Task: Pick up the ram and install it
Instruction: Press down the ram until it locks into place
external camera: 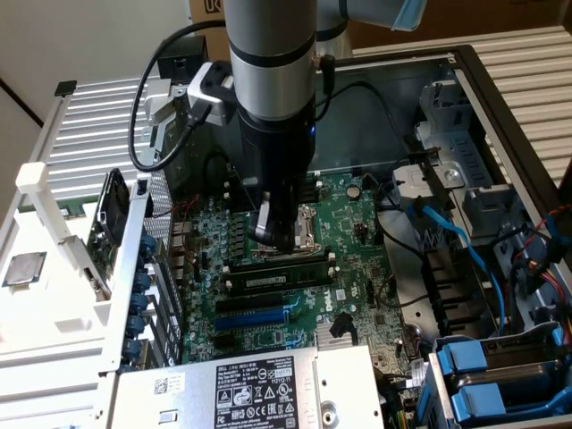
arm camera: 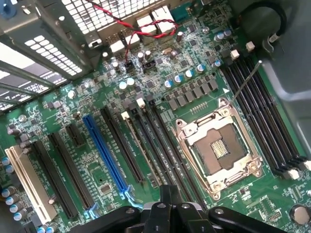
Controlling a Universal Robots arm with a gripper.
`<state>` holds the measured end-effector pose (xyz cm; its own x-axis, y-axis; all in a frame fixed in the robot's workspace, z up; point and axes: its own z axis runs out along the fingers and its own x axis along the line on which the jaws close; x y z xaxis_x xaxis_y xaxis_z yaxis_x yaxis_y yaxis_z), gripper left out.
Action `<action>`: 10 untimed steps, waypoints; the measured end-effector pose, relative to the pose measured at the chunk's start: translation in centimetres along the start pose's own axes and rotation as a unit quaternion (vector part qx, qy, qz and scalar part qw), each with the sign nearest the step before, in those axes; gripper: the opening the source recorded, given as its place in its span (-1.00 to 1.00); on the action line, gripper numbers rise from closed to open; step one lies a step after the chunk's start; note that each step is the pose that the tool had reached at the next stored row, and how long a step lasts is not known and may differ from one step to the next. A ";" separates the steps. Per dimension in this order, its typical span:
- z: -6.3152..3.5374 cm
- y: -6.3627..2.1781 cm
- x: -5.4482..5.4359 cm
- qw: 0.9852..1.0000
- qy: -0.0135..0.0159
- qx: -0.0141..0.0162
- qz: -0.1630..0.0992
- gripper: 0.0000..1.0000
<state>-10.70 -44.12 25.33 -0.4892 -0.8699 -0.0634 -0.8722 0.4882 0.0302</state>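
Note:
The ram (external camera: 273, 279) is a long thin stick with a white label. It stands on edge in one of the black memory slots beside the CPU socket (external camera: 299, 234). In the wrist view the ram (arm camera: 142, 145) shows edge-on as a thin strip along a slot. My gripper (external camera: 273, 236) hangs just above the board, between the socket and the ram, with nothing visible in it. Its fingers (arm camera: 165, 193) look pressed together in the wrist view, near one end of the ram.
The motherboard (external camera: 349, 268) lies inside an open PC case. A blue expansion slot (arm camera: 104, 150) runs beside the memory slots. Blue cables (external camera: 456, 241) and drive bays (external camera: 483, 375) are at the exterior view's right, a power supply (external camera: 259, 389) at the front, and a metal rear panel (external camera: 134, 268) at the left.

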 end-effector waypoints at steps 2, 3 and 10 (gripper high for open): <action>0.00 0.00 0.0 1.000 -0.001 0.001 0.016 -0.80; 0.00 0.00 0.0 1.000 -0.001 0.002 0.025 -0.80; 0.00 0.00 0.0 0.997 -0.002 0.005 0.081 -0.80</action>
<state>-10.70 -44.12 25.33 -0.6236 -0.7792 -0.0635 -0.7816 0.6231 0.0302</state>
